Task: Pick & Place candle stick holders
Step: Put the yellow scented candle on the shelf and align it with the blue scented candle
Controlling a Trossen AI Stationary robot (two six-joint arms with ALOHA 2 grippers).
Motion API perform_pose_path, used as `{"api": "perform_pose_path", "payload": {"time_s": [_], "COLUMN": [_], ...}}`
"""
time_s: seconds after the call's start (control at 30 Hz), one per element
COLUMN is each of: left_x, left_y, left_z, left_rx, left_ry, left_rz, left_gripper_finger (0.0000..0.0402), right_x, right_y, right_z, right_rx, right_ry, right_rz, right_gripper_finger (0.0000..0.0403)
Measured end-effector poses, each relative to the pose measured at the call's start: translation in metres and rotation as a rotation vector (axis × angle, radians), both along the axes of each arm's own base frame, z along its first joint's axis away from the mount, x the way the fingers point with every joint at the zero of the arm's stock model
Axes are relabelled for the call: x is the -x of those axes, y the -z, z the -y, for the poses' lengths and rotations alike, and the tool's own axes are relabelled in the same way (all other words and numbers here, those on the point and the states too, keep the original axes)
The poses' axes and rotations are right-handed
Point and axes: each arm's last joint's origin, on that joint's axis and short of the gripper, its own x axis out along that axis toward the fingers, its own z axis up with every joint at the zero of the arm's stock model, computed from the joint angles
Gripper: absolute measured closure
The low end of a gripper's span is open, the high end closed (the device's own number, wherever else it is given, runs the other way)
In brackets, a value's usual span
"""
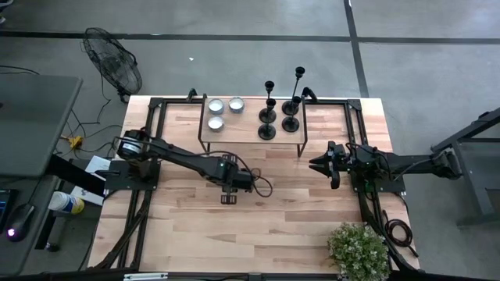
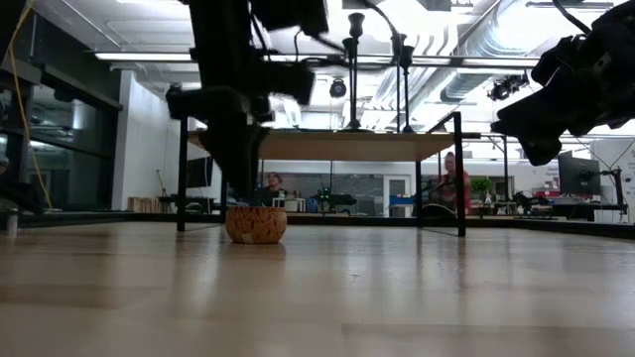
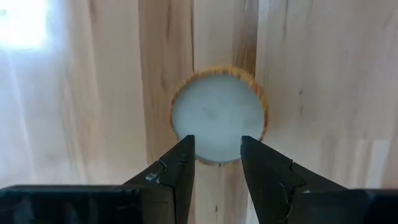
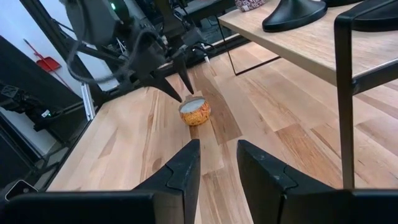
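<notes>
Left gripper (image 3: 217, 165), fingers apart, above 1 patterned candle tin (image 3: 219, 115) of apparently pale wax; right gripper (image 4: 217, 168) likewise apart.

No legible text, label, brand or number anywhere.

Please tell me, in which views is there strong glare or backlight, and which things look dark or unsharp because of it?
Low view: bright ceiling lights behind leave the left end effector and the candle stick holders as dark silhouettes; the near table is soft. Left wrist view: glare washes out one corner, and the candle looks slightly unsharp. High view: even light, no glare.
</notes>
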Motion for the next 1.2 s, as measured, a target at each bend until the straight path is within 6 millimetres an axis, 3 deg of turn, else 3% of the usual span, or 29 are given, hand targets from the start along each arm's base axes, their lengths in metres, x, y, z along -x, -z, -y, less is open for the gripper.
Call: {"api": "perform_pose_path", "payload": {"time_s": [1.2], "left_x": [-0.007], "left_y": [0.02], "left_z": [0.01], "left_rx": [0.013], "left_ry": [0.121], "left_rz": [-0.052], "left_gripper_finger": [0.0276], "right_x": [0.0], "right_y": [0.0], "right_z": [0.0], "right_rx": [0.0], "right_ry": [0.0], "right_rz": [0.0], "right_gripper_finger": [0.0304]}}
